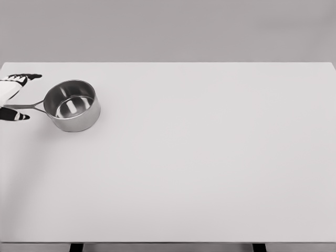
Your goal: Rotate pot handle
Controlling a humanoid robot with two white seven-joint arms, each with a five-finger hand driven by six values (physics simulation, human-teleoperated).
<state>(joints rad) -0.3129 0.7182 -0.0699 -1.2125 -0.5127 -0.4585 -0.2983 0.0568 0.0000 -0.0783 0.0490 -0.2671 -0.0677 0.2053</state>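
A shiny steel pot (72,105) stands upright near the table's far left. Its thin handle (26,106) points left toward the picture's edge. My left hand (16,97) enters at the left edge and sits around the handle's end: one black-tipped finger lies above it, another below. The fingers look spread, and I cannot see them closing on the handle. Most of the hand is cut off by the frame. The right arm is out of view.
The white table (210,157) fills most of the view, its front edge near the bottom and its left edge close to the pot.
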